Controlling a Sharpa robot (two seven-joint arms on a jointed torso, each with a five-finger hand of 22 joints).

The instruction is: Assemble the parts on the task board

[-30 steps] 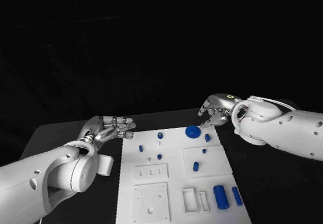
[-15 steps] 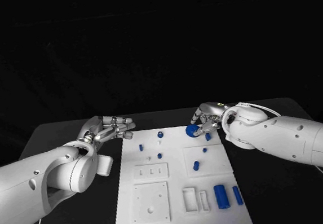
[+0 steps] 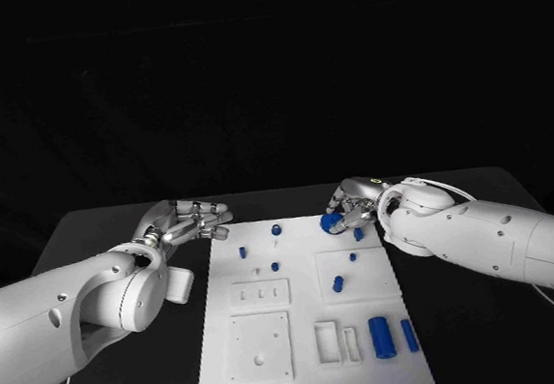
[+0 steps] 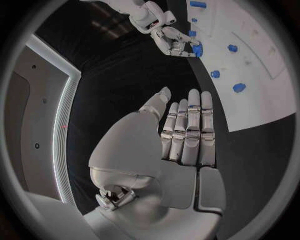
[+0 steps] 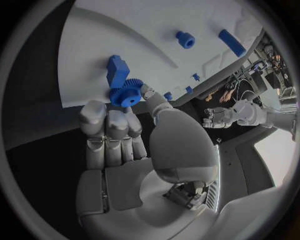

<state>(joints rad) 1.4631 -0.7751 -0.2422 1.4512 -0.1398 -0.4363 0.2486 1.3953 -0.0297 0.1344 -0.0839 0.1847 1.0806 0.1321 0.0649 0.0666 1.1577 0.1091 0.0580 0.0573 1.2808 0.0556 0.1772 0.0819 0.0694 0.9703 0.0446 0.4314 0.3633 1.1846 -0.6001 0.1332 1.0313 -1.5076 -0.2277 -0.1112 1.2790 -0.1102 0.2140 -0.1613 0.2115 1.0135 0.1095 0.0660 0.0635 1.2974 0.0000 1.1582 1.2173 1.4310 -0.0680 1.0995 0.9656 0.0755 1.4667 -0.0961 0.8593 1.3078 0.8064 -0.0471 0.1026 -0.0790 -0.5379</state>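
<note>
Black table (image 3: 115, 238), white task board (image 3: 314, 382)

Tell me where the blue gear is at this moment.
In the head view the blue gear is at the far right corner of the task board, at the fingertips of the right hand; a smaller blue part stands beside it.
</note>
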